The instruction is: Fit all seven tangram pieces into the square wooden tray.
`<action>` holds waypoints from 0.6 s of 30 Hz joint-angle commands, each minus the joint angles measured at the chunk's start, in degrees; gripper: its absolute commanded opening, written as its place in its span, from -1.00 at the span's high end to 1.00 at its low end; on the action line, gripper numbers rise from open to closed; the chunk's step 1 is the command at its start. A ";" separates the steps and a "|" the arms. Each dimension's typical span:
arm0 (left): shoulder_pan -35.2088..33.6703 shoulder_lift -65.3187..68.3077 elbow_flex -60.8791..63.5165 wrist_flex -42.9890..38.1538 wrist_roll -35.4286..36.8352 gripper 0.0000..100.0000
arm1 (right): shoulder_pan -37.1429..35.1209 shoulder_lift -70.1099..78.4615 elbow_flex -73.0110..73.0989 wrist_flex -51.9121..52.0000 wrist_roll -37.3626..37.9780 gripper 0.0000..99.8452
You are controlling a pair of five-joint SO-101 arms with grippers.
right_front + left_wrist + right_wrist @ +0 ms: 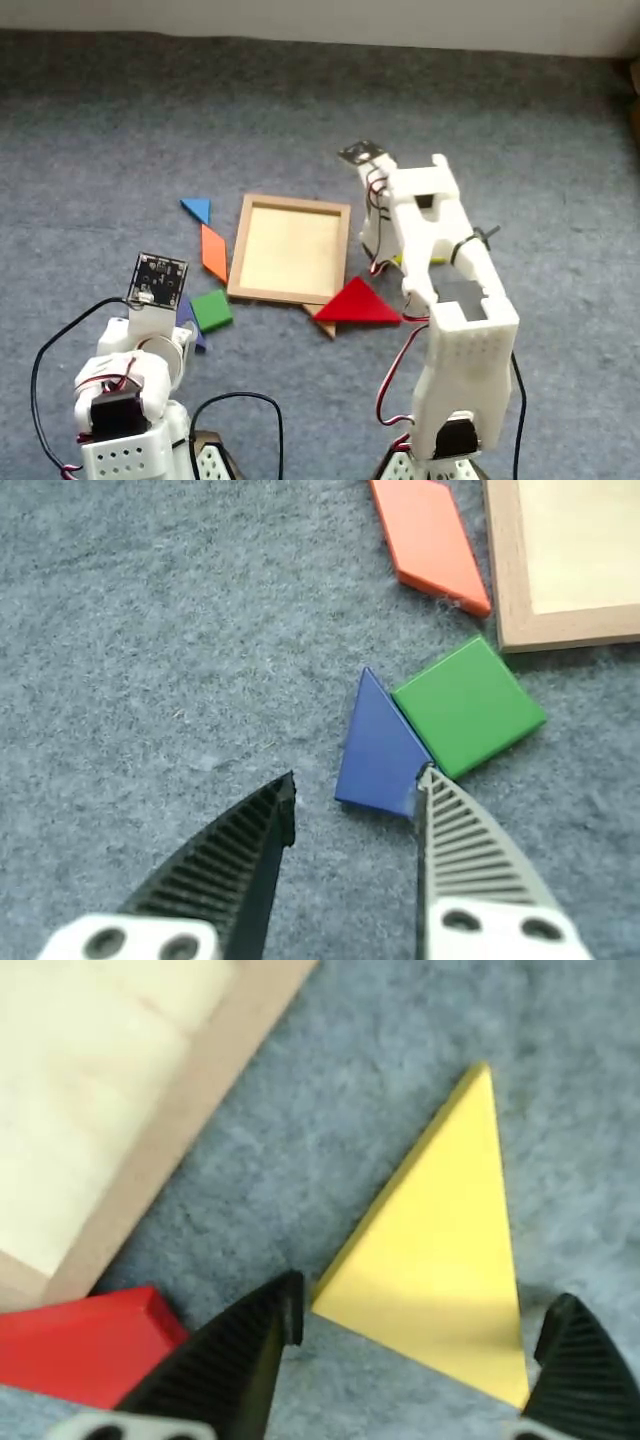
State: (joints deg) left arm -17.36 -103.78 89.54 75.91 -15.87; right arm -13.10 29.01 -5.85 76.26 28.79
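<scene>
The left gripper hung open over the table, its jaws well apart. Its pale fingertip sat over the spot where the blue triangle met the green square; whether it touched either could not be told. Those two pieces lay edge to edge. In the high view the left arm's camera board covered the gripper and most of the blue triangle. Beyond the square lay the orange parallelogram, just beside the tray but not touching it. The wrist view cut off both the parallelogram and the tray.

The right gripper was also open, one dark finger at each side of the yellow triangle. Contact could not be made out. From above, the right arm hid nearly all of that triangle, leaving a thin yellow strip. The red triangle lay near it, against the tray's near corner. A brownish sliver showed under the red triangle's edge, too covered to tell its shape.

The tray lay flat between the two arms, its pale floor showing. Every piece that could be seen lay outside it on the table, among them a light-blue triangle beyond the parallelogram, near the tray's far left corner.
</scene>
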 commanded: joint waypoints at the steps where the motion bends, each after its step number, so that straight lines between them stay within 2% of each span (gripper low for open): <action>1: -0.84 -0.04 -0.31 0.00 -0.35 0.59 | 0.75 -0.48 -2.24 0.40 0.70 0.28; 6: -0.84 -0.04 -0.31 0.00 -0.35 0.59 | 0.75 -0.48 -2.15 0.22 3.60 0.30; 13: -0.84 -0.04 -0.31 0.00 -0.35 0.59 | 0.75 -0.40 -2.51 0.22 4.66 0.64; 18: -0.75 -0.04 0.22 0.00 -0.35 0.59 | 0.84 -0.92 -2.51 0.84 4.40 0.68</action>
State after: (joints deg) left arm -17.36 -103.96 89.98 75.91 -15.87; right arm -12.75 29.01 -6.02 76.26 32.84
